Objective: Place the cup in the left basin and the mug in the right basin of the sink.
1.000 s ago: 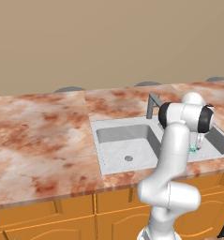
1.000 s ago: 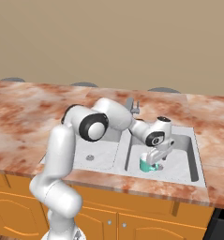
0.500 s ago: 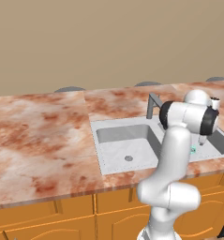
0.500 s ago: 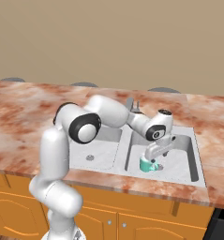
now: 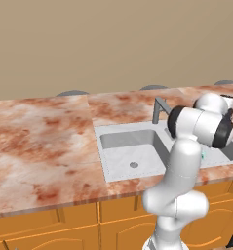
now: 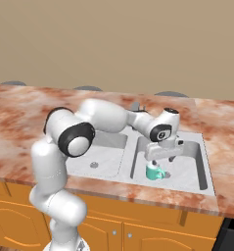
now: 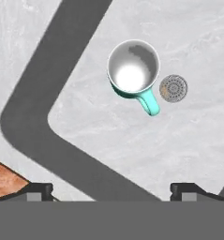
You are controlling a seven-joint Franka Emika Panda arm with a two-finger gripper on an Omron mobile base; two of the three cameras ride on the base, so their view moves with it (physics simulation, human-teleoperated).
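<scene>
The teal mug (image 6: 154, 171) stands upright on the floor of the right basin (image 6: 188, 172), its handle toward the round drain (image 7: 173, 88). From above, the mug (image 7: 133, 70) shows its white inside, and the basin floor (image 7: 132, 140) lies bare around it. My gripper (image 6: 162, 159) hangs just above the mug, open, touching nothing. Its two fingertips stand wide apart at the bottom of the hand view, and the gripper (image 7: 111, 190) holds nothing. The left basin (image 5: 130, 149) lies beside it, partly behind my arm. The cup is in plain view.
The grey faucet (image 5: 159, 108) rises behind the sink's divider, close to my forearm. The sink's flat rim (image 6: 163, 185) is set in a reddish marble counter (image 5: 40, 141). Orange cabinet fronts (image 6: 152, 230) run below.
The hand has lifted up off the mug, which stays standing in the right basin. The elbow has swung outward. The jaws stayed open.
</scene>
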